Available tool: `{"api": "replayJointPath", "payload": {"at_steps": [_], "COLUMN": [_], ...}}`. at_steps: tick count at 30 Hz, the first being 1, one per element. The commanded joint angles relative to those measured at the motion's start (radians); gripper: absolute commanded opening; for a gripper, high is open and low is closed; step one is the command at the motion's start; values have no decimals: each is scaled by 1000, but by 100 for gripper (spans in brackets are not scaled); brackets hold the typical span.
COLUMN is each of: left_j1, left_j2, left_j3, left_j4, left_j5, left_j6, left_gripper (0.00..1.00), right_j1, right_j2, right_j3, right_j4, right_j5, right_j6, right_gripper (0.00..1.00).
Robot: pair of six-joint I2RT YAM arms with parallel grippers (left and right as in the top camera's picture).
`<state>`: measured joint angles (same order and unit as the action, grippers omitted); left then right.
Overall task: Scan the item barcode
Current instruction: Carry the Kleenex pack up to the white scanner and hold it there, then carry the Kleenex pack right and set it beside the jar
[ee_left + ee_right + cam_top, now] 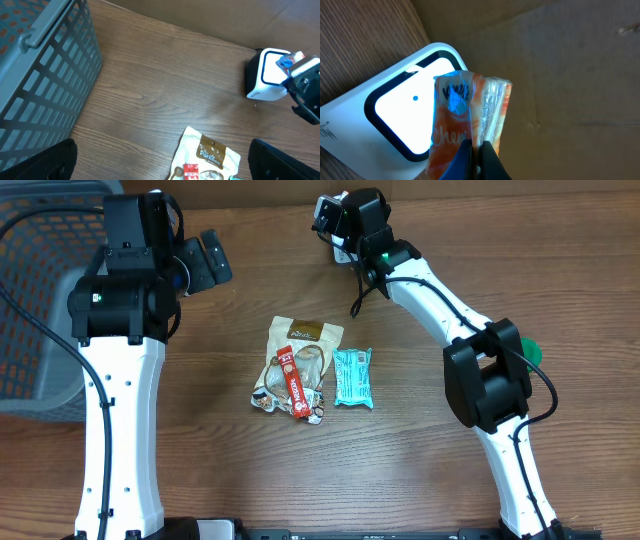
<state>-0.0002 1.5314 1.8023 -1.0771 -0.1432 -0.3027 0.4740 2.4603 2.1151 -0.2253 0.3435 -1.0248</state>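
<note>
Right gripper pinched on orange snack packet, which is held just before the lit window of the white scanner. Scan under way; a completed read cannot be confirmed. Left gripper spread wide, empty. 3 packets lie mid-table, apparently unscanned.

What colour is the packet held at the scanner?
Orange packet, clearest in the right wrist view.

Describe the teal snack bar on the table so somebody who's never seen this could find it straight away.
On the wooden table, find the small pile of snacks in the middle. The teal snack bar lies on the side nearer the right arm, beside a beige pouch that has a red stick across it. It is the only blue-green wrapper there.
</note>
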Motion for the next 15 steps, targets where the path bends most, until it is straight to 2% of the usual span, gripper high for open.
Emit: {"api": "replayJointPath", "payload": {"at_steps": [1, 7, 11, 15], "left_j1": [0, 0, 0, 0], "left_j2": [-15, -15, -15, -15], "left_j3": [16, 16, 16, 16], "left_j4": [3, 3, 3, 3], "left_j5": [-2, -2, -2, -2], "left_j6": [19, 19, 19, 19], "left_gripper": [100, 100, 100, 100], "right_j1": [2, 2, -8, -31], "right_j2": [-3, -121, -265, -402], "right_j3": [20, 21, 21, 20], "right_j4": [6, -68, -240, -510], "right_j5": [0, 4, 3, -28], "right_j6": [144, 488, 709, 860], "right_gripper": [4, 4, 4, 4]}}
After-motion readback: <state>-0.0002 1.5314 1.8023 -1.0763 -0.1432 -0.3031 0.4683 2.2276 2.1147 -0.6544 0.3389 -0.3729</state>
